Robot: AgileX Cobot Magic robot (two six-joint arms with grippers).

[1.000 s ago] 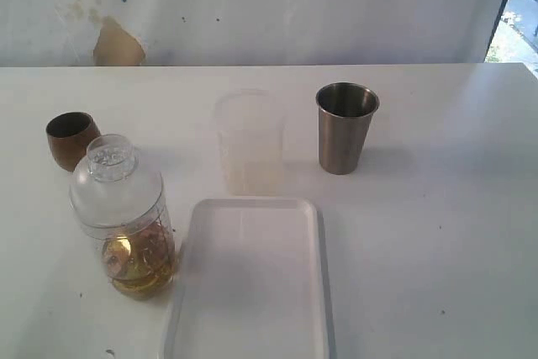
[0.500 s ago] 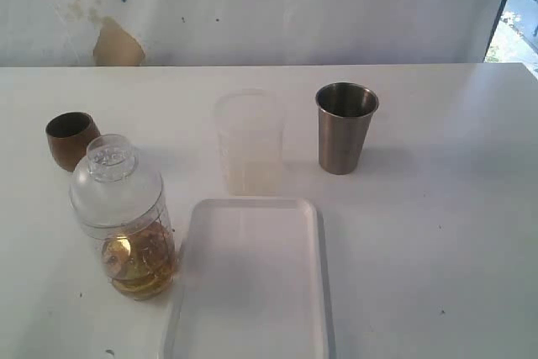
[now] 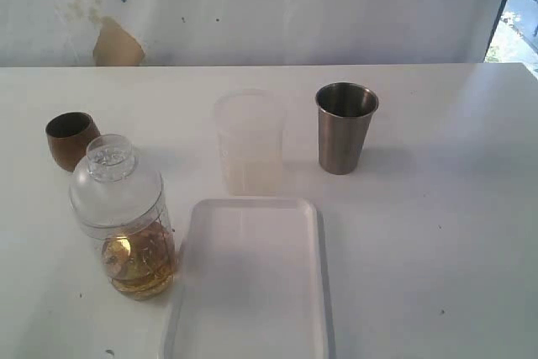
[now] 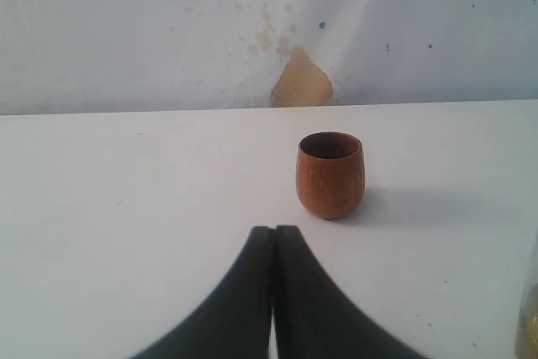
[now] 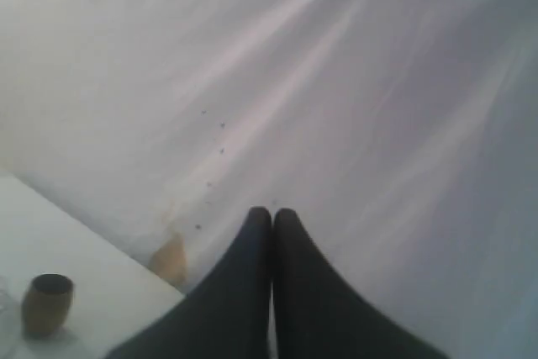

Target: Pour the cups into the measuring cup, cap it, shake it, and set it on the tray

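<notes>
1. One small brown wooden cup (image 3: pixel 71 139) stands upright at the far left of the white surface (image 3: pixel 437 208), mouth up.
2. Left claw (image 4: pixel 273 231), seen from its own wrist camera, is closed and grips nothing, its two black fingers pressed tip to tip. The wooden cup (image 4: pixel 330 174) sits ahead of the tips and slightly off their line, apart from them and untouched.
3. Measuring cup (image 3: pixel 124 216) stands upright nearer the camera than the wooden cup. It wears a clear domed cap, and amber liquid lies in its bottom. It rests on the surface just beside the tray's left rim, not on the tray.
4. Frosted beaker (image 3: pixel 250 142) stands upright mid-scene, behind the tray's far edge.
5. White tray (image 3: pixel 322 292) lies flat at the front centre, between the measuring cup and bare surface to its right.
6. Steel tumbler (image 3: pixel 345 128) stands upright just right of the beaker, apart from it and behind the tray's right corner.
7. Right claw (image 5: pixel 271 214) is likewise closed and empty-handed, fingertips together. It points at a pale, creased backdrop (image 5: pixel 378 81) rather than at the cups. The wooden cup (image 5: pixel 48 303) shows small in that view, well apart from the claw.
</notes>
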